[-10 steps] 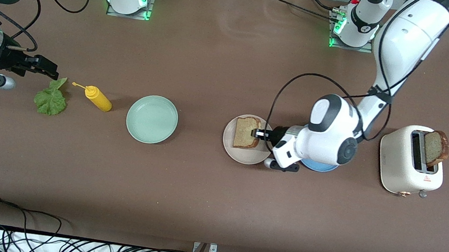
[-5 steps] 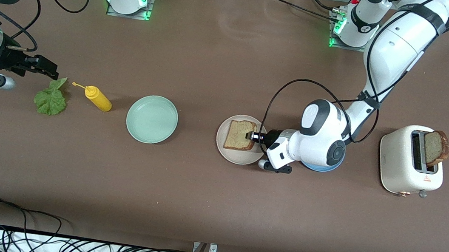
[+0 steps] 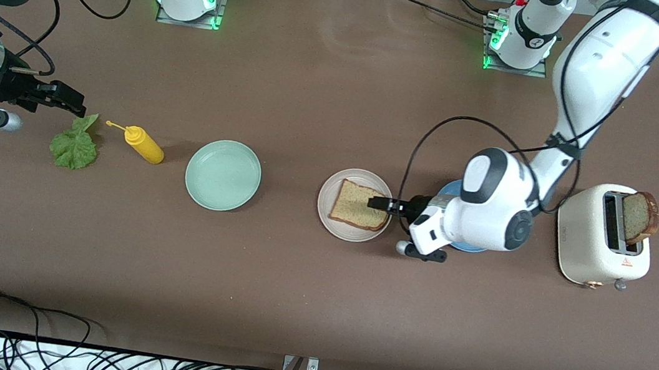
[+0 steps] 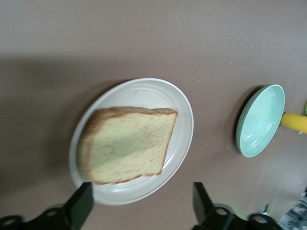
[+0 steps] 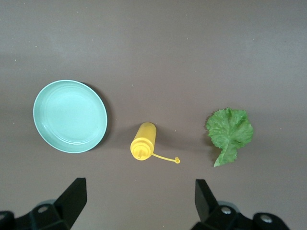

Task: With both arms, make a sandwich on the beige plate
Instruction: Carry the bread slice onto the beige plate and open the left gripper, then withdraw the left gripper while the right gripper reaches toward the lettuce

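One tan bread slice (image 3: 358,206) lies flat on the beige plate (image 3: 331,223), free of any grip. My left gripper (image 3: 378,204) hangs open over the plate's rim on the toaster's side. In the left wrist view the slice (image 4: 127,143) rests on the plate (image 4: 184,115), and the left gripper (image 4: 142,197) has its fingers wide apart with nothing between them. A second bread slice (image 3: 640,217) sticks up from the toaster (image 3: 586,242). The lettuce leaf (image 3: 75,144) lies at the right arm's end of the table. My right gripper (image 3: 66,99) waits open over the table beside the leaf's stem.
A yellow mustard bottle (image 3: 144,145) lies between the lettuce and a mint-green plate (image 3: 222,174). A blue plate (image 3: 447,190) sits mostly hidden under the left arm's wrist. The right wrist view shows the lettuce (image 5: 229,130), the bottle (image 5: 143,142) and the mint-green plate (image 5: 69,116).
The left gripper opened and let go of the bread slice, which now lies flat on the beige plate. The left hand drew back toward the toaster. The right arm stayed still.
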`<action>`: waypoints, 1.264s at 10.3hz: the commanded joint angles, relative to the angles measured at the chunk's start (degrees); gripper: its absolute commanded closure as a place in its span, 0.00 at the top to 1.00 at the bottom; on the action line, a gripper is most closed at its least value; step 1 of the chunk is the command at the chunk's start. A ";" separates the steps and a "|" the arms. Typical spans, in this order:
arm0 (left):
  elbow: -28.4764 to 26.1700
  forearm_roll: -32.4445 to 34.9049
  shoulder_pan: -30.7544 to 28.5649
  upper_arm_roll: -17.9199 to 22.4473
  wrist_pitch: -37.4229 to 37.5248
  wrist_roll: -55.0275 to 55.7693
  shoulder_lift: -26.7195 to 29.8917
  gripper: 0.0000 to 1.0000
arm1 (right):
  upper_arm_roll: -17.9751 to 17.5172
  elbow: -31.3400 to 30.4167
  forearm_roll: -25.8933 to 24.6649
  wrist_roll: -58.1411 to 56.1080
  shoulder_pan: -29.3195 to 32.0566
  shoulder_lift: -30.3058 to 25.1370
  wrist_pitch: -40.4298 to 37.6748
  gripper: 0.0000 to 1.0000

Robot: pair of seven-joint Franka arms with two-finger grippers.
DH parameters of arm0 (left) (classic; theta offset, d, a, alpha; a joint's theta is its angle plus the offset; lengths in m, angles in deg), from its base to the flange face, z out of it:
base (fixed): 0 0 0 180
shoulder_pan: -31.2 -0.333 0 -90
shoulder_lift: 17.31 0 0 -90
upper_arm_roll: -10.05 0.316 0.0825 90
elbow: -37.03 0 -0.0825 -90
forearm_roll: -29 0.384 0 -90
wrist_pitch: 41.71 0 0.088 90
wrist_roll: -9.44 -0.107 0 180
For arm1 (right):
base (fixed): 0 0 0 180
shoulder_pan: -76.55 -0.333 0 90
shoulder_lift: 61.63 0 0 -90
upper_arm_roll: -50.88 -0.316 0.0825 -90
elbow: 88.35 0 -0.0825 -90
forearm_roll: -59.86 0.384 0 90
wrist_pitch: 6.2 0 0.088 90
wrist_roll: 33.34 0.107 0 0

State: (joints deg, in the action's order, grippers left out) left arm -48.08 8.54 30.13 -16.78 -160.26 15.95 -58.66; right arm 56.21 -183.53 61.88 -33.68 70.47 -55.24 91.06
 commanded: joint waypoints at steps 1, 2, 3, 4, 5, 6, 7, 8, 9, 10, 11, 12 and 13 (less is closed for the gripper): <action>-1.72 7.33 -3.91 0.29 4.89 -0.71 6.70 1.00 | -0.14 0.52 0.79 0.26 0.89 -0.14 -0.76 1.00; -1.63 10.93 -5.85 0.29 6.04 -0.71 8.37 1.00 | -0.14 0.52 0.71 0.17 1.85 -0.14 -0.68 1.00; -1.46 15.49 -7.69 0.37 7.44 -0.71 10.39 1.00 | -0.14 0.52 0.62 -0.44 2.56 -0.14 -0.76 1.00; -1.11 19.36 -9.36 0.37 8.41 -0.71 12.06 1.00 | -0.14 0.44 0.27 -0.53 4.04 -0.05 -0.76 1.00; -1.10 22.53 -10.95 0.46 8.69 -0.71 13.90 1.00 | -0.14 0.44 0.01 -1.75 5.89 0.82 -0.85 1.00; -1.19 26.31 -12.01 0.38 8.86 -0.71 15.92 1.00 | 0.20 0.26 -0.17 -5.68 8.17 1.43 -0.77 1.00; -1.10 28.87 -12.28 0.46 9.56 -0.71 18.12 1.00 | 0.29 0.17 -0.26 -8.16 10.10 3.18 -0.33 1.00; -1.10 31.68 -12.37 0.55 11.74 -0.71 21.10 1.00 | 0.29 -0.26 -0.35 -8.36 11.95 5.46 -0.33 1.00; -0.32 33.62 -12.37 0.46 14.64 -0.62 23.13 1.00 | 0.56 -0.53 -0.70 -9.23 12.93 7.83 -0.33 1.00; 0.12 33.55 -13.41 0.64 15.01 -0.62 25.15 1.00 | 0.73 -0.53 -1.13 -10.54 13.81 9.94 0.11 1.00; -0.13 32.25 -13.51 1.94 15.02 -1.14 27.52 1.00 | 0.73 -1.05 -2.27 -10.64 13.90 11.36 2.12 1.00; -0.83 30.32 -7.25 8.05 16.84 -1.32 30.16 1.00 | 0.73 -3.32 -3.67 -10.73 14.08 11.81 5.53 1.00; -1.19 25.95 0.21 16.55 19.99 -1.41 32.10 1.00 | 0.73 -6.21 -3.95 -10.82 14.17 11.81 9.04 1.00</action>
State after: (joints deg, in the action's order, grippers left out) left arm -47.32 38.39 21.76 -9.51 -143.08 15.65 -30.26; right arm 57.24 -185.90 59.35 -43.51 84.35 -42.48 96.13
